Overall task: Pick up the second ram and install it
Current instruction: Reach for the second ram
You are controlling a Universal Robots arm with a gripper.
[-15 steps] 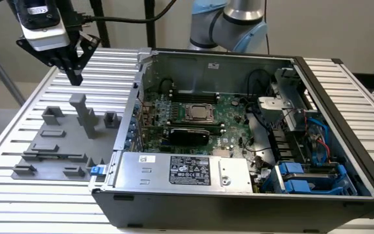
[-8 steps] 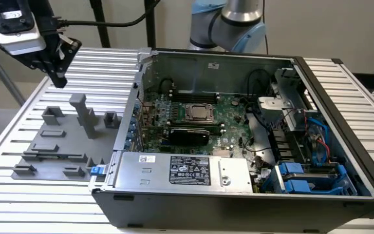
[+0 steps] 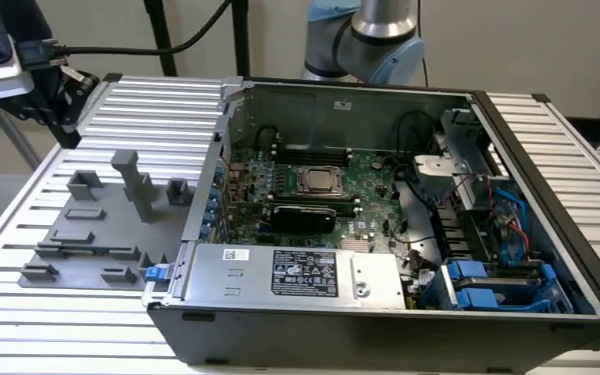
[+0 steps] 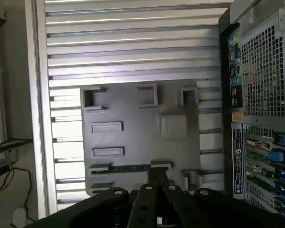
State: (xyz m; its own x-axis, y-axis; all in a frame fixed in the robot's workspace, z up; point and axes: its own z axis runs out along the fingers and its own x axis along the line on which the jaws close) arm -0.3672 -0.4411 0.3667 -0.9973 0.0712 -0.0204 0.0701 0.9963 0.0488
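Hovering above the gray fixture plate (image 4: 133,142), the gripper (image 4: 158,176) has its fingers drawn close together, holding nothing; the second ram (image 4: 128,167) rests between low blocks on that plate, beside the open computer case (image 3: 383,336)

On the ribbed metal table (image 3: 29,344), toward the exterior view's right edge: open computer case (image 3: 383,336), green motherboard (image 3: 373,183) and labelled power supply (image 3: 300,273) inside. Beside it, toward that view's left edge: gray fixture plate (image 3: 97,234) with upright blocks.
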